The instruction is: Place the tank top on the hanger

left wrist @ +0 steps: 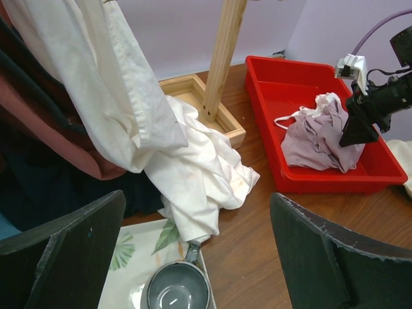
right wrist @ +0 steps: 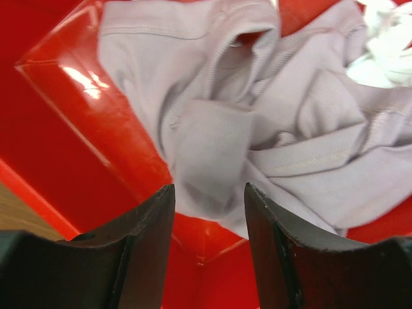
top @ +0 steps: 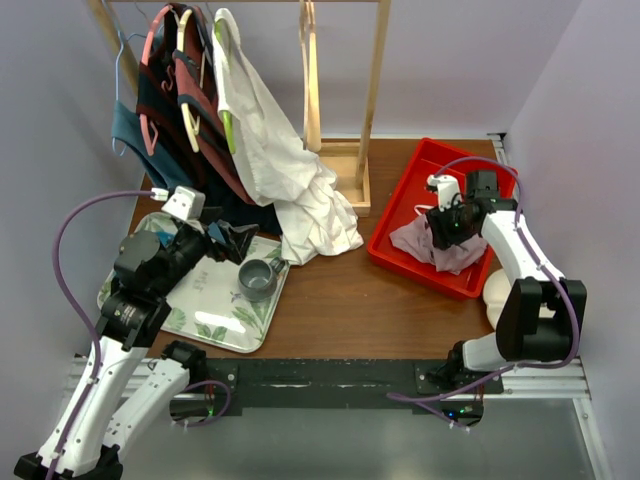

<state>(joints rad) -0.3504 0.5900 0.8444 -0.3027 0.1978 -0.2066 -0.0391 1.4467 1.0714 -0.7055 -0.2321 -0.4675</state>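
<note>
The tank top, a crumpled mauve-pink heap point(top: 440, 248) point(left wrist: 318, 138) point(right wrist: 290, 129), lies in the red tray point(top: 400, 215) point(left wrist: 283, 90) at the right. My right gripper point(top: 445, 228) point(right wrist: 209, 190) is down in the tray over it, jaws part-way apart, with a fold of the fabric lying between the tips and a gap on either side. The pale wooden hanger point(top: 311, 80) hangs from the rack at the back. My left gripper point(top: 235, 242) point(left wrist: 197, 196) stands wide open above the floral tray, holding nothing.
A large white shirt point(top: 300, 170) point(left wrist: 129, 96) droops from the wooden rack point(top: 375, 80) onto the table. Dark garments point(top: 180, 100) hang at the left. A grey cup point(top: 257, 280) point(left wrist: 177, 293) sits on the floral tray point(top: 215, 300). The tank top has white straps and trim.
</note>
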